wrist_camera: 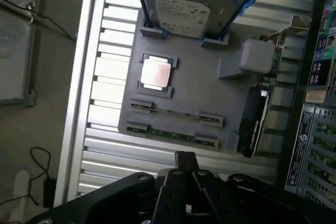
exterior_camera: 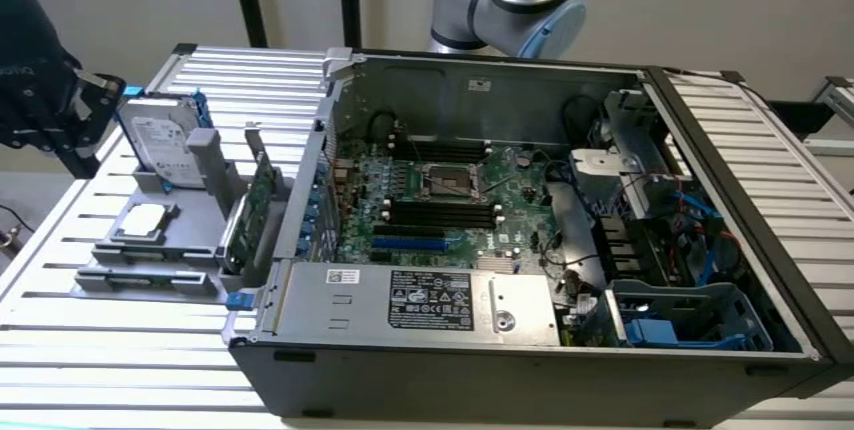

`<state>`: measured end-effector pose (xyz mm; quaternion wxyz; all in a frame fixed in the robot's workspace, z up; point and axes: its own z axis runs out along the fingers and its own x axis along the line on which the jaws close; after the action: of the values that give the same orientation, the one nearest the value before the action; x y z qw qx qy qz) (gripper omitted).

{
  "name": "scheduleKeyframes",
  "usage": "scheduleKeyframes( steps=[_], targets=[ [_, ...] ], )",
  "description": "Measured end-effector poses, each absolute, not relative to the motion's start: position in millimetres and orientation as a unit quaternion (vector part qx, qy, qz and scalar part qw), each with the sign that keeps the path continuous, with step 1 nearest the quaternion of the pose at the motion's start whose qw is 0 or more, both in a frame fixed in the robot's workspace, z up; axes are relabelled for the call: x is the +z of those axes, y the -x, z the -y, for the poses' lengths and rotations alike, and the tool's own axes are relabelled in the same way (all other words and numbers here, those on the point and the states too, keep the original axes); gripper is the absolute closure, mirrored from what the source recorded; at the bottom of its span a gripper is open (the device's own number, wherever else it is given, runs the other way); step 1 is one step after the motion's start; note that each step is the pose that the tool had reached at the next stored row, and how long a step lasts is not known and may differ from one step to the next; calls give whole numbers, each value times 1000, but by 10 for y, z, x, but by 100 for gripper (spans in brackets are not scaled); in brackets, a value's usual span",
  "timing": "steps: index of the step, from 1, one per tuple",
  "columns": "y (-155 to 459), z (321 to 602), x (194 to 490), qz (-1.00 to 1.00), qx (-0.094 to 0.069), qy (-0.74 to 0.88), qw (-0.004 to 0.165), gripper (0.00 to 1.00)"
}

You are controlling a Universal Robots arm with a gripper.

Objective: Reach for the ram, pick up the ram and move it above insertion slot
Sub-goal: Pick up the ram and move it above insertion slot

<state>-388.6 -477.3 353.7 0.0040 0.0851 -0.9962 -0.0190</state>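
The ram (wrist_camera: 170, 134) is a thin green stick standing on edge in the front slot of a grey holder (wrist_camera: 199, 93), held between small clips at both ends. My gripper (wrist_camera: 185, 160) hovers short of the holder's near edge, its black fingers pressed together with nothing between them. In the exterior view the gripper (exterior_camera: 91, 95) sits at the far left, above and beside the holder (exterior_camera: 167, 240). Several long black insertion slots (exterior_camera: 441, 214) lie on the motherboard inside the open computer case, just in front of the silver processor socket (exterior_camera: 447, 182).
The holder also carries a hard drive (wrist_camera: 184, 9) in blue brackets, a square processor chip (wrist_camera: 156, 72) and an upright green expansion card (exterior_camera: 254, 215). The case wall (exterior_camera: 314, 190) stands between holder and motherboard. A shorter blue slot (exterior_camera: 407, 243) lies near the black ones. Cables trail on the floor (wrist_camera: 39, 156).
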Motion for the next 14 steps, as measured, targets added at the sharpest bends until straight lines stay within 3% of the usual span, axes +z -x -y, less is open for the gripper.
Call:
scheduleKeyframes(
  steps=[14],
  targets=[
    [3886, 4773, 3510, 977, -20, -210, 6, 89]
  ],
)
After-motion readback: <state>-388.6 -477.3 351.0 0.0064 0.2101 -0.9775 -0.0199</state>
